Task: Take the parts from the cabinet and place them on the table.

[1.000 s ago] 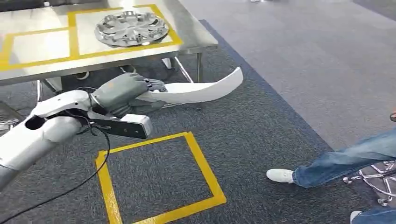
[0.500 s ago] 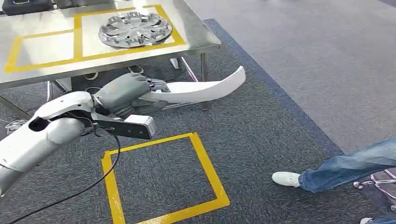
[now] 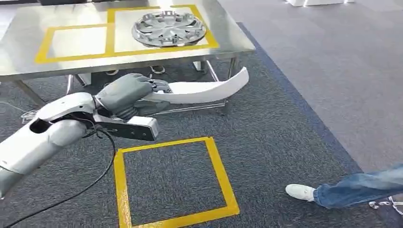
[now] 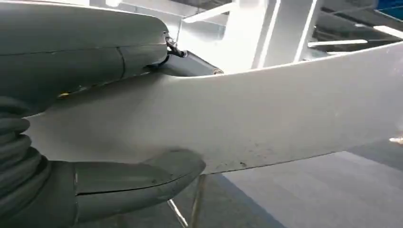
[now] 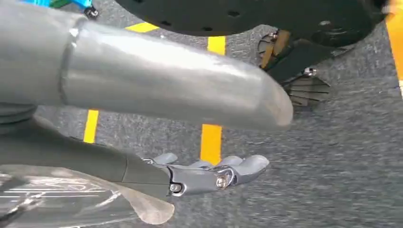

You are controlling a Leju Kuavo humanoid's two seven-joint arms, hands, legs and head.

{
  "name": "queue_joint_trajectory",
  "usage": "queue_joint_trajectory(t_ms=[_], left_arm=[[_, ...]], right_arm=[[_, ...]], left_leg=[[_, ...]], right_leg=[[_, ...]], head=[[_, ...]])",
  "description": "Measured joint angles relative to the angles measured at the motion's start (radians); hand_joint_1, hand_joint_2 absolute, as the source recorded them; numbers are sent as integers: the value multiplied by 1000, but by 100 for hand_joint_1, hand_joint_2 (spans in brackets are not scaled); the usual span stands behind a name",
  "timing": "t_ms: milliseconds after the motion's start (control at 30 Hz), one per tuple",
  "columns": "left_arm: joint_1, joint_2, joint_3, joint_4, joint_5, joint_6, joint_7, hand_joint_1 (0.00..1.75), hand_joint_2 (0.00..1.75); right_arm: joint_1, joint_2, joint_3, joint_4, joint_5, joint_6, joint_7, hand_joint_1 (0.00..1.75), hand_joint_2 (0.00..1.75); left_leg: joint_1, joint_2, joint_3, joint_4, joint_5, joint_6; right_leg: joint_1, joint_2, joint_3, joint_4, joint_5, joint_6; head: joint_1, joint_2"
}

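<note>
Gripping one end of the long curved white part, the left robot hand sits in front of the worktop, below its near edge. Fingers lie over the part's upper face; the thumb presses from the other side in the left wrist view. Part runs out from the hand toward the worktop's right front leg, its far tip curling upward, held clear of the carpet. The held end is hidden inside the grip; the far tip is cut off in the left wrist view.

Left arm comes in low and bent, forearm roughly level, a black cable hanging from it.

Right robot hand: fingers extended and apart over the carpet, holding nothing. A clear, crinkled film-like thing lies under the wrist; cannot tell what it is.

On the worktop, a silver wheel cover lies inside a yellow taped square. Another yellow taped square marks the carpet in front of the worktop. To the right of that square, a person's jeans leg and white shoe, cut off at the frame edge.
</note>
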Motion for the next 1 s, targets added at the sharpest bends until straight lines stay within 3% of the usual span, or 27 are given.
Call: queue_joint_trajectory(t_ms=[33,67,100,167,200,233,267,367,400,433,467,533,567,600,633,700,733,767,867,933,967,1000], left_arm=[[5,0,0,0,-1,0,0,175,175],[8,0,0,2,-1,0,0,175,175],[10,0,0,3,-2,0,0,175,175],[9,0,1,3,-2,0,0,175,175],[8,-2,1,3,-3,0,0,175,175],[8,-5,1,4,-3,1,0,175,175],[6,-5,1,4,-4,1,1,175,175],[8,-3,2,5,-10,6,1,175,175],[9,-3,3,5,-10,9,2,175,175],[6,-3,5,5,-10,13,1,175,175],[6,-3,6,5,-9,17,2,175,175],[11,-5,3,5,-9,17,2,175,175],[16,-5,2,5,-8,15,2,175,175],[19,-5,2,5,-8,14,2,175,175],[19,-5,2,5,-7,13,4,175,175],[15,-5,5,5,7,6,4,175,175],[14,-5,7,5,10,4,4,175,175],[11,-5,8,5,10,2,4,175,175],[12,-5,8,5,10,-1,4,175,175],[9,-6,10,4,10,-1,3,175,175],[5,-6,10,4,10,-2,2,175,175],[5,-7,9,4,10,-4,0,175,175]], right_arm=[[0,0,0,0,1,2,0,0,0],[1,0,0,0,0,1,0,0,0],[2,0,0,0,0,1,0,0,0],[3,0,0,0,0,0,0,0,0],[3,0,0,0,0,0,0,0,0],[2,0,0,0,0,0,0,0,0],[-2,0,0,0,0,0,0,0,0],[-6,0,0,0,-12,1,7,0,0],[-7,4,0,1,-16,1,10,0,0],[-6,4,0,1,-16,-1,11,0,0],[-5,4,0,0,-16,-1,11,0,0],[-1,4,0,0,-16,-6,13,0,0],[0,4,-1,0,-14,-8,13,0,0],[0,4,0,0,-13,-9,13,0,0],[0,4,-1,0,-13,-10,12,0,0],[0,4,0,0,-13,-11,11,0,0],[0,4,0,0,-13,-11,11,0,0],[-1,4,0,1,-13,-11,10,0,0],[-2,4,0,0,-13,-13,10,0,0],[-3,3,0,0,-12,-13,9,0,0],[-4,3,0,0,-11,-13,8,0,0],[-4,3,0,1,-10,-13,7,0,0]], left_leg=[[-1,-10,0,0,0,1],[-2,-20,0,0,0,1],[-3,-32,0,1,0,1],[-3,-57,2,2,0,0],[-2,-65,2,3,-1,-1],[-6,-70,1,6,-3,-6],[-6,-81,-5,10,-4,-10],[0,-91,-6,1,4,-27],[-2,-76,-8,11,-6,-32],[-6,-35,-21,42,-31,-40],[-3,-12,-48,103,-68,-45],[6,6,-120,262,-139,-55],[10,8,-141,311,-149,-58],[14,9,-139,306,-135,-60],[16,9,-118,263,-102,-60],[16,13,-31,92,-18,-55],[14,20,3,23,-5,-48],[8,20,15,2,-15,-44],[3,16,10,5,-19,-35],[13,16,21,-11,-12,-21],[13,16,21,-11,-13,-12],[12,16,21,-11,-14,-11]], right_leg=[[0,3,-44,76,-22,1],[0,3,-69,111,-21,0],[0,4,-71,97,5,-1],[0,15,-11,-53,102,-7],[-2,42,31,-147,146,-10],[-3,56,47,-182,135,-17],[-4,56,65,-199,133,-18],[1,48,65,-198,138,-30],[-8,39,69,-207,144,-40],[-8,36,71,-209,143,-46],[-8,32,72,-209,143,-49],[-8,20,72,-208,141,-51],[-9,17,72,-208,141,-51],[-9,14,73,-208,140,-50],[-9,12,73,-208,139,-48],[-10,8,79,-208,136,-43],[-9,6,80,-208,133,-39],[-2,5,77,-203,131,-31],[-7,-1,81,-214,134,-14],[-7,2,68,-194,115,-4],[-6,4,41,-137,82,-3],[-7,4,-4,-48,44,-2]], head=[[0,0],[-1,0],[-1,0],[0,0],[0,0],[-1,0],[0,0],[1,0],[1,0],[-8,0],[-12,0],[-11,0],[-12,0],[-11,0],[-11,0],[-12,0],[-11,0],[-11,0],[-9,0],[-7,0],[-2,0],[3,0]])
